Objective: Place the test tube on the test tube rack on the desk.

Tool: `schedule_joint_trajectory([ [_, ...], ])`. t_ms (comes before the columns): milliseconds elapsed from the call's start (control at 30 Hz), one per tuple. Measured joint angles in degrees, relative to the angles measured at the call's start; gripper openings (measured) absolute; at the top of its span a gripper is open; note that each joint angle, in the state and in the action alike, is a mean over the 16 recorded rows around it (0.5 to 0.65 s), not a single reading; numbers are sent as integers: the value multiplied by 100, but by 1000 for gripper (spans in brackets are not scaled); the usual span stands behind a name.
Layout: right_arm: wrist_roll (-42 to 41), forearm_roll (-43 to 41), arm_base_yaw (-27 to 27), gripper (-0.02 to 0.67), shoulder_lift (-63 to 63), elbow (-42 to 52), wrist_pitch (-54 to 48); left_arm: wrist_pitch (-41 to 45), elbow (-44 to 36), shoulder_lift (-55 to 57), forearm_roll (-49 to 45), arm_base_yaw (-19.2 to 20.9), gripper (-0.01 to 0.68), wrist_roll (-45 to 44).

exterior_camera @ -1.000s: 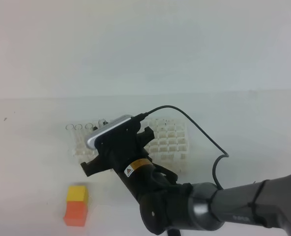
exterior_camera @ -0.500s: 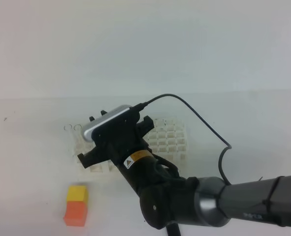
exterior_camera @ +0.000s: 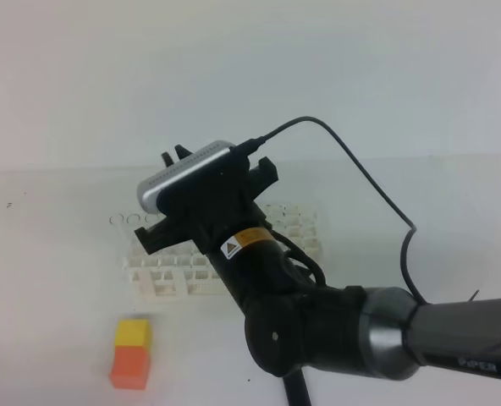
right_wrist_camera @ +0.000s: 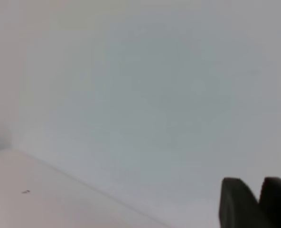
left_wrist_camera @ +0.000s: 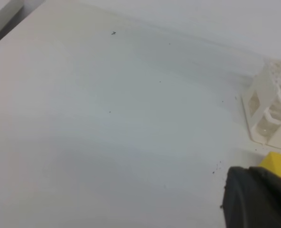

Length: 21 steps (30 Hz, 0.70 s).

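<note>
Above the white test tube rack (exterior_camera: 233,254) on the bench (exterior_camera: 47,279), the right hand (right_wrist_camera: 257,202) shows two close fingertips, grip unclear; the left hand (left_wrist_camera: 257,199) is closed.

White flat matt desk (exterior_camera: 56,279) is showing a smooth finish, a few tiny dark specks only. White lattice plastic test tube rack (exterior_camera: 289,245) is looking moulded, slightly satin, hard-edged (same in the left wrist view (left_wrist_camera: 268,114)). Yellow-and-orange block stack (exterior_camera: 132,352) is reading as matt, plastic or painted, can't tell. Black right arm housing (exterior_camera: 318,334) is showing smooth matt plastic with a brushed silver metal-look band; grey wrist camera casing (exterior_camera: 183,174) is catching a soft sheen. Black rubbery cable (exterior_camera: 365,178) is looking semi-gloss.
</note>
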<state>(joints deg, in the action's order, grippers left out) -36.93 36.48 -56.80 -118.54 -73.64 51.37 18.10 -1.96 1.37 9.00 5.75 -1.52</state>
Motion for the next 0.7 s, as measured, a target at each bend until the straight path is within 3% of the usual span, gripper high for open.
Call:
schedule_joint_trajectory([
  [300,-660,675,-6,17,97,171,3,0,0,0,0,0,-1,0],
  [700,-1252,431,-50,-1,1504,1064,321,0,0,0,0,0,-1,0],
])
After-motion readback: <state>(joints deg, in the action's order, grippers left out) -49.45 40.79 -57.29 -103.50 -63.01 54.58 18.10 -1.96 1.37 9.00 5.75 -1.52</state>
